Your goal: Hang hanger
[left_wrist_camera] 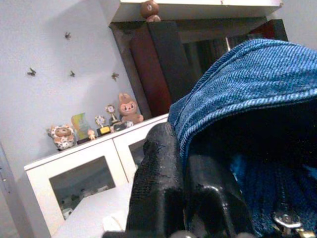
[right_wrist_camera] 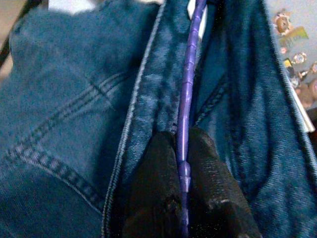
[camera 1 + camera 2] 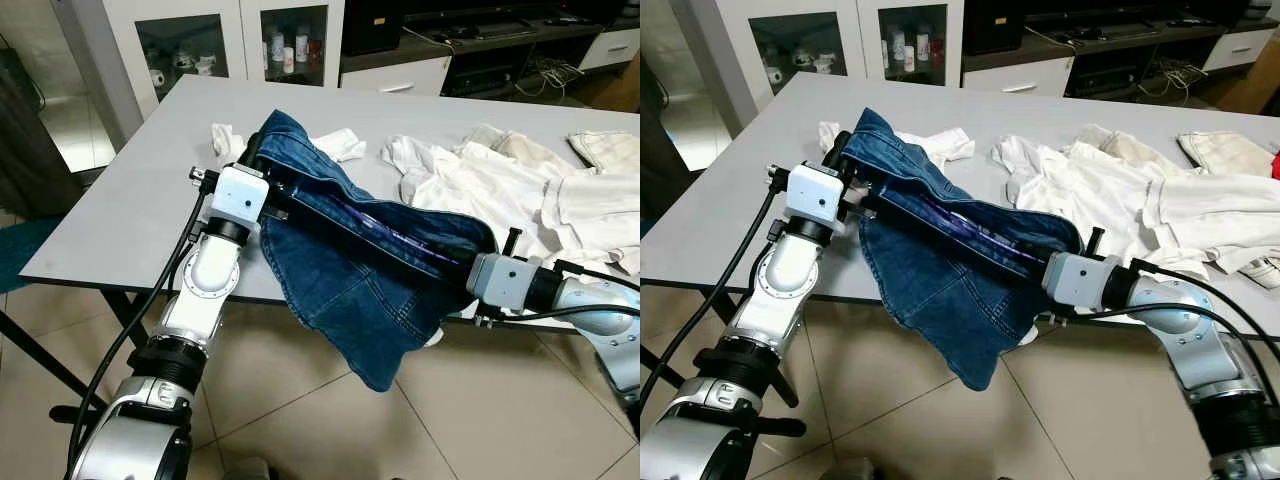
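At the left, the jeans (image 3: pixel 350 260) are gripped at one end by the left gripper (image 3: pixel 252 160), fingers clenched on denim. The purple hanger (image 2: pixel 187 106), lying inside the jeans above the table (image 3: pixel 120 210) edge, is pinched by the right gripper (image 2: pixel 184 148). Both ends are best kept level and taut.

You're looking at a grey counter (image 3: pixel 130 200) standing on beige floor tiles (image 3: pixel 300 400). Behind it sits a white cabinet (image 3: pixel 225 40) with glass doors and small ornaments inside; figurines (image 1: pixel 94 126) line its top against a pale wall (image 1: pixel 59 59). A dark TV unit (image 3: pixel 480 45) stands further right.
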You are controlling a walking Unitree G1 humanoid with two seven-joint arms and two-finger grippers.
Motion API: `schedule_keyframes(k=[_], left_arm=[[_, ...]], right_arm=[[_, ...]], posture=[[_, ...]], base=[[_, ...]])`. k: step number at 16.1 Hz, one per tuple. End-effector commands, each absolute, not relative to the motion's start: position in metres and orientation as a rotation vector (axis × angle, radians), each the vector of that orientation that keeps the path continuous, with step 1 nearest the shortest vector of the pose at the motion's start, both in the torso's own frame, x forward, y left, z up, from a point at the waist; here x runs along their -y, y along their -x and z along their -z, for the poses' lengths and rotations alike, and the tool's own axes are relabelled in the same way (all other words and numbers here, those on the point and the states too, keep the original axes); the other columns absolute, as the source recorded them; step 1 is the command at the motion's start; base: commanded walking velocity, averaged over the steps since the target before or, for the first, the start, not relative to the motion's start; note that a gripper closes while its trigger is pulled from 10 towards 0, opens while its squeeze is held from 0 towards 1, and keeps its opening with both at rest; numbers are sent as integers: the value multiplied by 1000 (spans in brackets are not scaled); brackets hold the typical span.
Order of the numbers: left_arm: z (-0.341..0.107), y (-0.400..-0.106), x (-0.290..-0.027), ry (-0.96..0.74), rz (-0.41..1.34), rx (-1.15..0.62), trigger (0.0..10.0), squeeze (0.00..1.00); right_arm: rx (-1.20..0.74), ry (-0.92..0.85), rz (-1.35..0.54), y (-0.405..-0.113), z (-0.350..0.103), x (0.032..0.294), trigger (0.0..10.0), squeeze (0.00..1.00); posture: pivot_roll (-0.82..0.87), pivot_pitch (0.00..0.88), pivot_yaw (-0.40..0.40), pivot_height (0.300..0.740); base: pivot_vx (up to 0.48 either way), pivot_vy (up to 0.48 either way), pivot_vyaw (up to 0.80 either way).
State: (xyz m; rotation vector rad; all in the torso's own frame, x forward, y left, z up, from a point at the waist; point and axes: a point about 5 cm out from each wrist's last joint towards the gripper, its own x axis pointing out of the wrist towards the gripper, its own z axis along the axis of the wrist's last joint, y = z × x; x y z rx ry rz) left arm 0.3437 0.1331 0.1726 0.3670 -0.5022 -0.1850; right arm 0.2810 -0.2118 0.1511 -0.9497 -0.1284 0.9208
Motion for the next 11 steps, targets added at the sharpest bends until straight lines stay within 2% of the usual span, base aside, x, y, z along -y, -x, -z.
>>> schedule_keyframes(k=[1,7,11], left_arm=[[-190,-351,-136,-340,159,538,0,0],[-199,-363,-142,-388,185,515,0,0],[-197,-366,-148,-411,196,492,0,0]], right_arm=[[117,1072,-955,-281,-154,213,10000,0],[334,1119,-862,-289,-187,216,10000,0],[383,1208,-892,-284,-194,219,10000,0]], posture=[[104,0,-5,740],[113,0,-11,740],[110,0,-4,740]], base=[[0,0,0],[0,0,0],[0,0,0]])
